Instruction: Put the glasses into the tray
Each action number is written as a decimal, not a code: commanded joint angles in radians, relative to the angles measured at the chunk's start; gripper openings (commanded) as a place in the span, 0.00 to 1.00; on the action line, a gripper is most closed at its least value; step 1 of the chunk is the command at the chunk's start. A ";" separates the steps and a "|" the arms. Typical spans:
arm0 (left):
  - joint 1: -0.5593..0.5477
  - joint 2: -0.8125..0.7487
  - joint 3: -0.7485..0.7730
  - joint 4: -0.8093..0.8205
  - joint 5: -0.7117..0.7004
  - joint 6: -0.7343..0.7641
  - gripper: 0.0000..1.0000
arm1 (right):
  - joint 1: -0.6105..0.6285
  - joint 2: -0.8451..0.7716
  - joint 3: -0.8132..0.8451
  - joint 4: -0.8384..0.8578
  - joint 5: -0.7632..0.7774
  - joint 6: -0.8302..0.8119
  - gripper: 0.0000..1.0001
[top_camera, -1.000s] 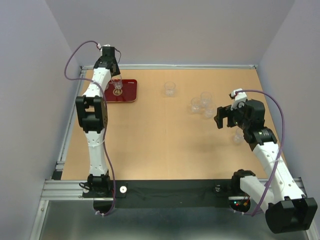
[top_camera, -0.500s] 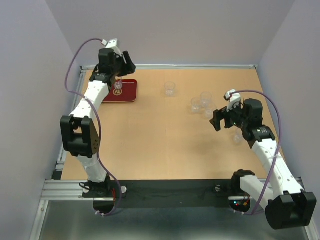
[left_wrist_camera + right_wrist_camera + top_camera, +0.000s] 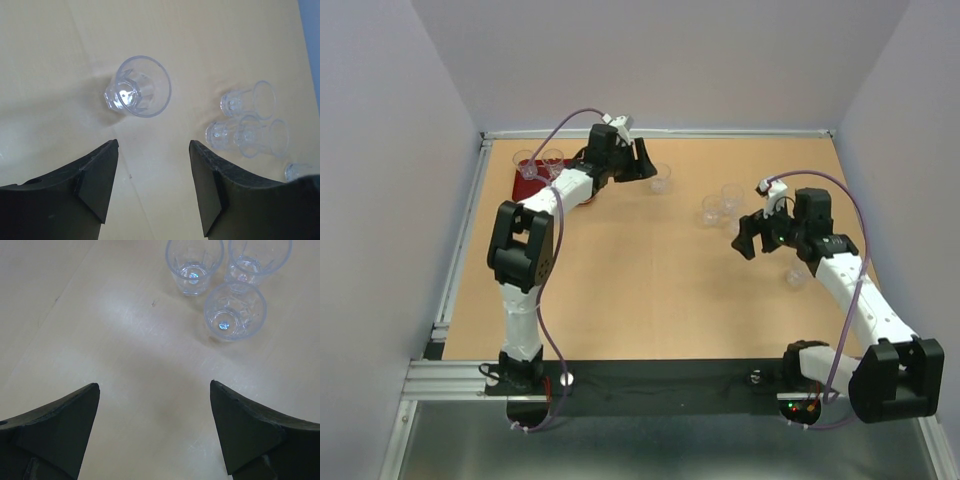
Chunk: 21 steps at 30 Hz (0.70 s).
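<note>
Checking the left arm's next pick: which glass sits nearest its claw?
The lone glass just ahead of the left claw, standing apart; the cluster of three is farther right.

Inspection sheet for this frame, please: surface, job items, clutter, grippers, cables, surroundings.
Surface: tan wooden table.
Job's things: red tray far left, pair of glasses on its far side; lone glass ahead of the left gripper; trio of glasses ahead of the right gripper; last glass beside the right arm.
Clutter: nothing seen.
Grippers: left gripper open, empty; right gripper open, empty.
Cables: purple cables looped along both arms.
Surroundings: grey walls; metal rail at near edge.
</note>
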 commanded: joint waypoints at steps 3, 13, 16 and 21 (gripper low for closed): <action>-0.014 0.052 0.107 0.016 -0.100 -0.015 0.68 | -0.019 -0.043 -0.003 0.034 -0.019 -0.021 0.96; -0.043 0.169 0.230 -0.065 -0.216 0.010 0.68 | -0.038 -0.078 -0.018 0.036 -0.010 -0.030 0.97; -0.052 0.207 0.269 -0.082 -0.236 -0.001 0.67 | -0.039 -0.091 -0.023 0.037 -0.023 -0.026 0.96; -0.075 0.250 0.340 -0.110 -0.275 -0.004 0.66 | -0.041 -0.101 -0.022 0.036 -0.037 -0.026 0.97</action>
